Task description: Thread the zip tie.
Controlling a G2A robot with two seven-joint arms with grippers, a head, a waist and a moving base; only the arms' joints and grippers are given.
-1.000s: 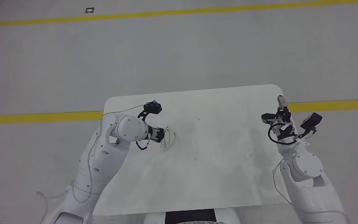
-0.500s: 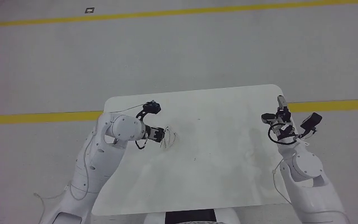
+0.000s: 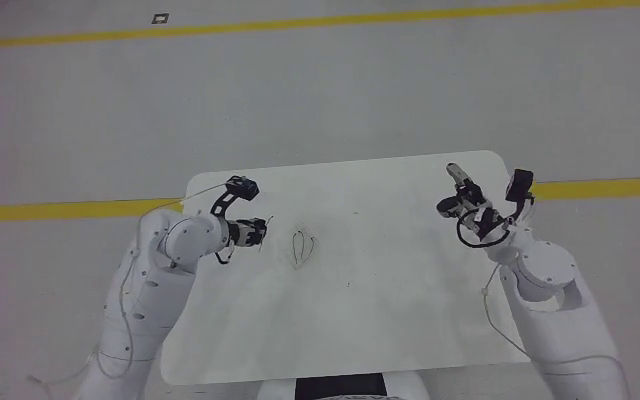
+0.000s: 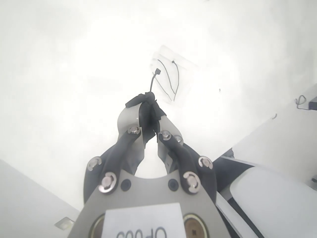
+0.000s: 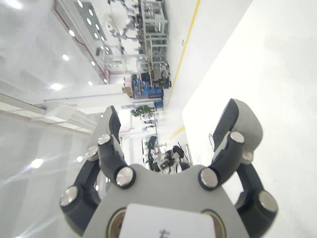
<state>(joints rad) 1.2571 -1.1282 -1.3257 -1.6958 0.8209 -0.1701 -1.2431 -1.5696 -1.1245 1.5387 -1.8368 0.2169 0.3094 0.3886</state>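
Note:
My left gripper (image 4: 148, 100) is shut on a thin black zip tie (image 4: 154, 81); the tie's square head sticks out past the fingertips, above the white table (image 3: 400, 210). In the top view the left gripper (image 3: 257, 231) hovers at the table's left side, a short way left of the loose zip ties (image 3: 303, 247). Those loose zip ties (image 4: 171, 81) lie curved on a clear sheet on the table, just beyond the held one. My right gripper (image 5: 171, 122) is open with nothing between its fingers. The right gripper (image 3: 456, 182) hangs over the table's far right part.
The table's far right corner (image 3: 495, 160) and its edge lie close to the right arm. Grey floor with yellow lines (image 3: 300, 22) surrounds the table. A tiny dark speck (image 3: 348, 284) lies near the table's middle.
The left gripper has drawn back to the left, away from the loose zip ties, holding one tie. The right gripper has shifted left over the table and turned.

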